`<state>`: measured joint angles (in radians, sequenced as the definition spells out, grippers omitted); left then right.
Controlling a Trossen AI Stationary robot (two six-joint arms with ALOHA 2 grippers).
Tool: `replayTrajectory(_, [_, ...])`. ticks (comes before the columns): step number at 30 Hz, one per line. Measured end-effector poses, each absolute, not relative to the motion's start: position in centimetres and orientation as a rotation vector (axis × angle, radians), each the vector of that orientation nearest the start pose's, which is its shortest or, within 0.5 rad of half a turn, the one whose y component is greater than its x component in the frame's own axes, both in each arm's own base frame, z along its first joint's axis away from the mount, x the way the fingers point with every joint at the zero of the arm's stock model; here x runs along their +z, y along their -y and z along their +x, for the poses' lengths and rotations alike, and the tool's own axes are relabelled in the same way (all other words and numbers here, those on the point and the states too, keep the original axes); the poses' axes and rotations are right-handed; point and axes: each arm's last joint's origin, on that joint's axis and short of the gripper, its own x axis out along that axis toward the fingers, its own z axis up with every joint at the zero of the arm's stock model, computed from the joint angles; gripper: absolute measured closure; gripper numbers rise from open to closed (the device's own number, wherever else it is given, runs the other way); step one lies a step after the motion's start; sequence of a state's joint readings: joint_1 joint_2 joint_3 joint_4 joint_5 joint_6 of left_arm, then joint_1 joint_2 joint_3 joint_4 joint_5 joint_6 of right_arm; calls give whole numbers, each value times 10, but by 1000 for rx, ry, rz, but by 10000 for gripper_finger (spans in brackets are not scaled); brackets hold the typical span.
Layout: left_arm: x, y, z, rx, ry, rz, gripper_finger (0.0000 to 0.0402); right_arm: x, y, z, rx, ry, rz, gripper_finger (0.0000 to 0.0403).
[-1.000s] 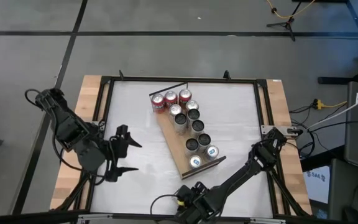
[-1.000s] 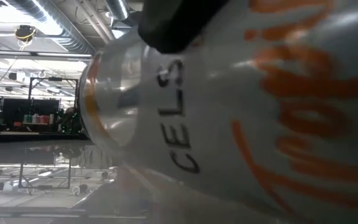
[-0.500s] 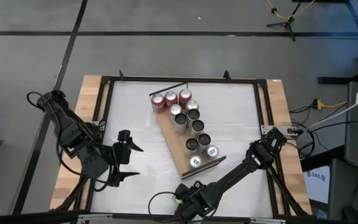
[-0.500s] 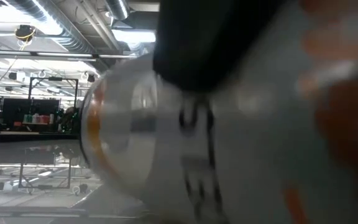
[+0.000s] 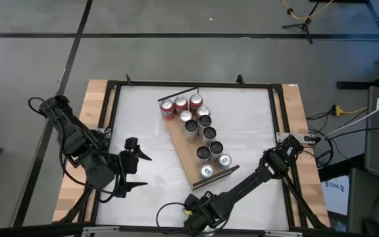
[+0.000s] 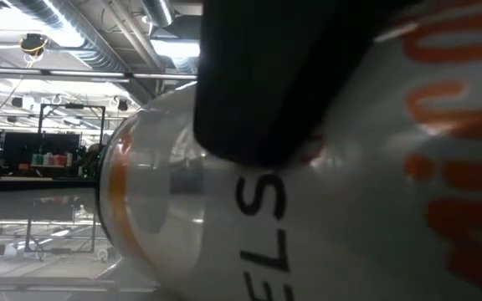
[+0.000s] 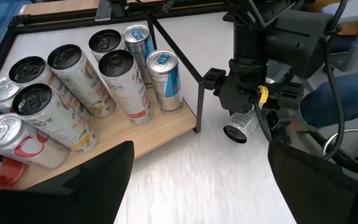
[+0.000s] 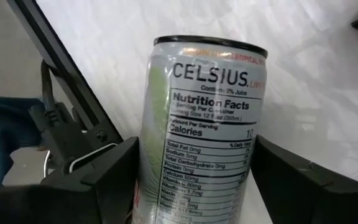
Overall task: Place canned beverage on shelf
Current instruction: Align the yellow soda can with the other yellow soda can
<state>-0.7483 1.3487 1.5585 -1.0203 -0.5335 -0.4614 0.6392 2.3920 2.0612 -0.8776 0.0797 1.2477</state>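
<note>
A white Celsius can [image 8: 204, 137] with orange print sits tilted between the fingers of my right gripper [image 5: 199, 214] by the table's near edge. It fills the low view [image 6: 308, 209] and hangs under the gripper in the left wrist view [image 7: 240, 127]. The gripper hides it in the high view. The wooden shelf [image 5: 191, 161] lies slantwise at mid-table, with its black rail [image 5: 216, 176] at the near end. Several cans stand on it. My left gripper [image 5: 133, 170] hovers open left of the shelf. My right gripper has the can's round side wall [image 8: 151, 155] between its two fingers, one on each side. The fingers slant steeply down from above and lie roughly across the can. The can is tilted, one end [image 6: 115, 192] toward the table's left. Whether it rests on the table, I cannot tell.
Red cans [image 5: 179, 104] sit at the shelf's far end. The table's black frame [image 5: 110, 118] runs around the white top. White tabletop lies free left of the shelf and between the rail and the near edge. Cables [image 8: 48, 93] trail beside the right arm.
My right gripper has tipped and sunk a little near the table's near edge, carrying the can. In the low view the can still lies nearly level, and a dark finger now covers more of it.
</note>
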Motion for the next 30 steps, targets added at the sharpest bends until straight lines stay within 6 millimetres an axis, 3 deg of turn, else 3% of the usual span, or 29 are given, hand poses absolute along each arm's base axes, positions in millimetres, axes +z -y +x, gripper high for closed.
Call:
replayTrajectory(4, [404, 161, 195, -48, -673, 42, 39, 166, -295, 405, -260, -1254, 672, 122])
replayTrajectory(11, [404, 161, 195, -48, -672, 42, 39, 165, -292, 408, -293, -1195, 653, 165])
replayTrajectory(17, [405, 159, 193, -48, -673, 43, 39, 165, -292, 412, -285, -1136, 629, 161])
replayTrajectory(30, [415, 132, 146, -15, -756, -37, 39, 177, -292, 420, -311, -997, 554, 160])
